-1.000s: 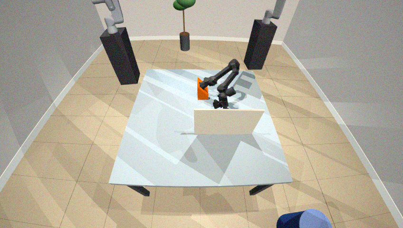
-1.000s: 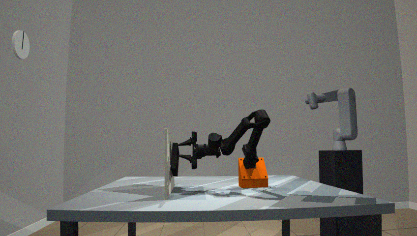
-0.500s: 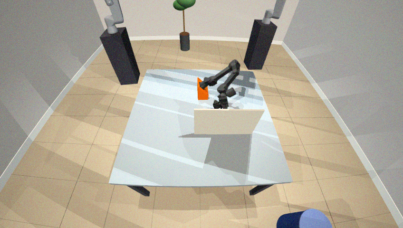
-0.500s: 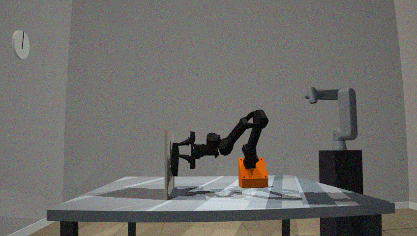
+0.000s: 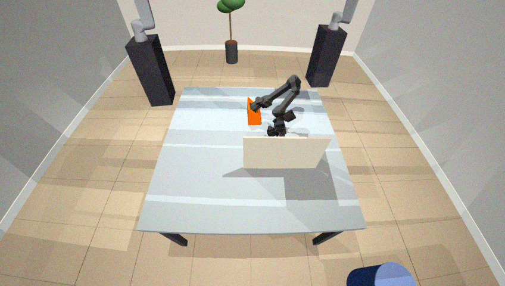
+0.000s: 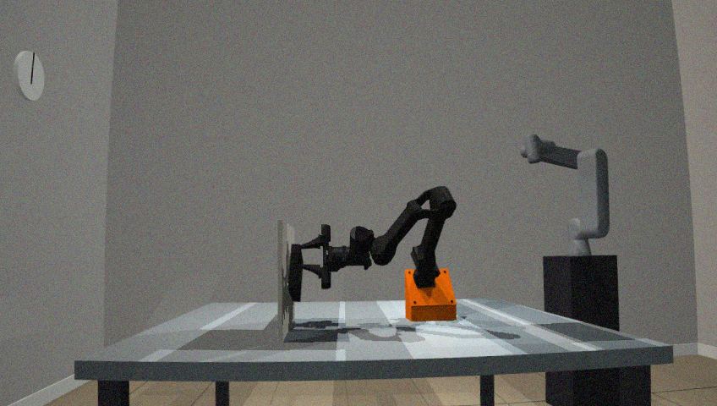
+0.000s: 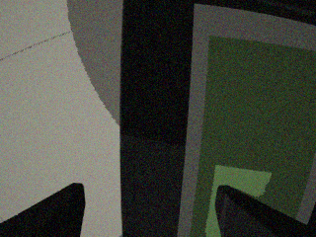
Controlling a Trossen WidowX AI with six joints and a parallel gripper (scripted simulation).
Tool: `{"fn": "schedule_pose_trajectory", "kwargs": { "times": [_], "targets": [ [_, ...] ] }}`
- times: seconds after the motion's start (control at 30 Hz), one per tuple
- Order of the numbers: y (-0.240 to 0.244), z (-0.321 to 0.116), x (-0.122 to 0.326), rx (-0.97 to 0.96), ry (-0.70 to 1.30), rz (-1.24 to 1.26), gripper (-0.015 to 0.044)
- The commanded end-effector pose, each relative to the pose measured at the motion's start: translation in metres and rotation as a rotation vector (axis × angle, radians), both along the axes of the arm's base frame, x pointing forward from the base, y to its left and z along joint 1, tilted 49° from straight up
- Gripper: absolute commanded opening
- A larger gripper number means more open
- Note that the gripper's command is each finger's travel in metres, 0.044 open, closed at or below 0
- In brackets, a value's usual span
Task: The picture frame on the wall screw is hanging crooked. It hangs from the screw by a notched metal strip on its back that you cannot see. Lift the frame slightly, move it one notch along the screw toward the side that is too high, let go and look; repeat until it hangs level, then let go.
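Observation:
The picture frame point(image 7: 154, 125) point(image 6: 294, 282) has a dark border, a grey mat and a green picture point(image 7: 264, 106). It hangs on the arm's side of a beige upright wall panel point(image 5: 283, 152) point(image 6: 281, 261) point(image 7: 39, 113). In the top view the panel hides it. In the wrist view the frame sits tilted against the panel. My gripper point(image 7: 150, 196) point(image 6: 300, 257) point(image 5: 273, 133) is open, with its two fingers either side of the frame's dark side bar, right at the frame. I cannot tell whether the fingers touch it. The screw and the notched strip are hidden.
The arm stands on an orange base point(image 5: 253, 117) point(image 6: 429, 301) on the grey table point(image 5: 198, 184) point(image 6: 452, 347). Two black pedestals point(image 5: 150, 70) point(image 5: 325, 55) with grey arms stand behind the table. A potted plant point(image 5: 230, 31) and a blue bin point(image 5: 380, 276) stand on the floor.

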State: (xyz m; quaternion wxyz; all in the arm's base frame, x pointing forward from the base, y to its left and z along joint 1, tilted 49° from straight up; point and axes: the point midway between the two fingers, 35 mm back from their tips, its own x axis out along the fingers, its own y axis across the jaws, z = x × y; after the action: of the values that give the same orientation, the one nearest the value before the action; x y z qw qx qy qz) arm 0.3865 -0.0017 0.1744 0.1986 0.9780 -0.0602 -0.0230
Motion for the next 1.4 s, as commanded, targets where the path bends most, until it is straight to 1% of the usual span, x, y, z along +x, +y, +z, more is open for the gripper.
{"fn": "schedule_pose_trajectory", "kwargs": {
  "times": [0.0,0.27,0.47,0.73,0.8,1.37],
  "targets": [
    [0.0004,0.0006,0.0003,-0.003,-0.002,0.003,0.026],
    [0.0006,0.0009,0.0006,-0.003,-0.002,0.003,0.026],
    [0.0006,0.0009,0.0006,-0.003,-0.002,0.003,0.0103],
    [0.0006,0.0009,0.0006,-0.003,-0.002,0.003,0.0049],
    [0.0006,0.0009,0.0006,-0.003,-0.002,0.003,0.0],
    [-0.0025,0.0016,0.0002,-0.003,-0.002,0.003,0.0]
  ]
}}
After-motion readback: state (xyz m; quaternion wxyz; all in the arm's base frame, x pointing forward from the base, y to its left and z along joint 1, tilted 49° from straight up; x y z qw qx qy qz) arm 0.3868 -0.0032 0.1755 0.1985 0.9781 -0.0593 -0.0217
